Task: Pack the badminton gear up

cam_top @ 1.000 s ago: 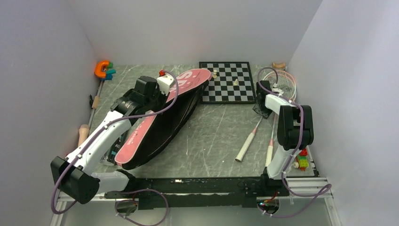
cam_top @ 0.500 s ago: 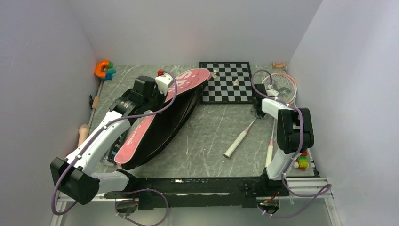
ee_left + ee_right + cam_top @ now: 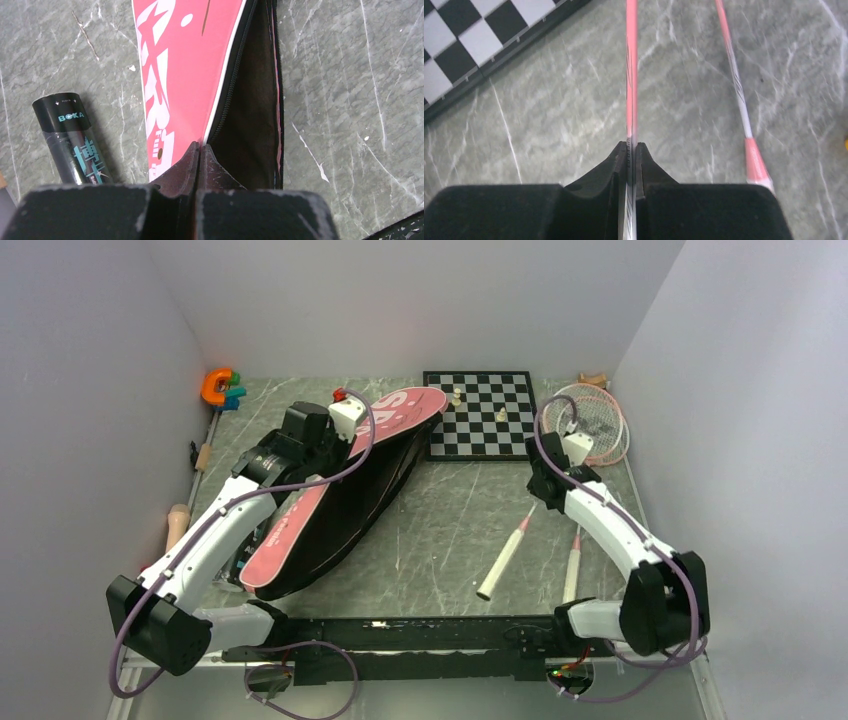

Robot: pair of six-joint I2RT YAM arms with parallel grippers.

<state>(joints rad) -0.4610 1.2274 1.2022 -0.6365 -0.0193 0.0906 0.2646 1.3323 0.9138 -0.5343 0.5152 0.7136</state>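
Right wrist: your right end effector [image 3: 631, 149] clamps a racket [image 3: 631, 75], now dragged bagward; left end effector [image 3: 200, 150] pinches the pink bag [image 3: 175, 75].

One overhead view, two wrist close-ups.
The top camera looks down and forward over the table [image 3: 450, 530]; the left wrist camera peers close at the bag [image 3: 170, 75], the right at a racket [image 3: 631, 75], both also visible overhead.

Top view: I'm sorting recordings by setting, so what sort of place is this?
Likely a robot test booth: plain white walls enclose a marbled table, two arms bolted at its near edge.
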